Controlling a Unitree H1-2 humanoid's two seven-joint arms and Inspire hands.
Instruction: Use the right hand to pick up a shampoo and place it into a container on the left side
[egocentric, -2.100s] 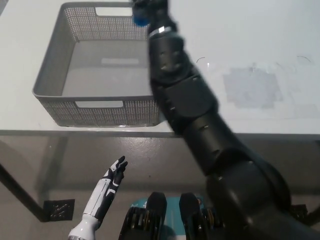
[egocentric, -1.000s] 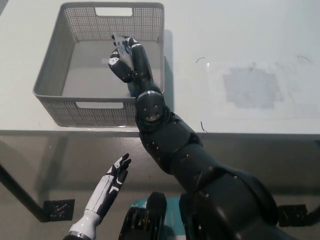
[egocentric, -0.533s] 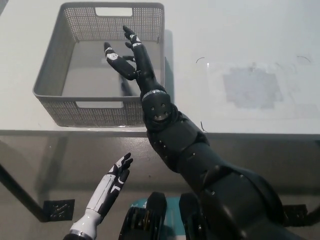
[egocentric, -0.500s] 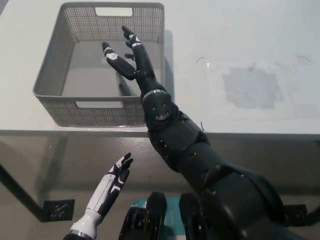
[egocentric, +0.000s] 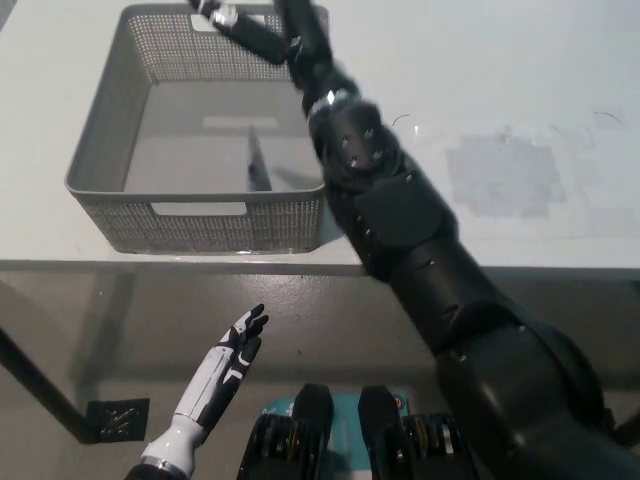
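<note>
Nearest, below the table's front edge, the white left hand (egocentric: 225, 365) hangs idle with its fingers spread and nothing in it. Beyond it a grey mesh basket (egocentric: 110, 130) sits on the white table (egocentric: 480, 90), close to that front edge. Inside the basket, near its right wall, a slim clear shampoo bottle (egocentric: 256, 162) stands or leans on the floor; I cannot tell which. The black right arm (egocentric: 400, 215) crosses over the basket's right front corner. At the basket's far rim the right hand (egocentric: 265, 30) is raised, fingers apart and empty. Right of the basket, a faint grey patch (egocentric: 500, 175) marks the tabletop.
</note>
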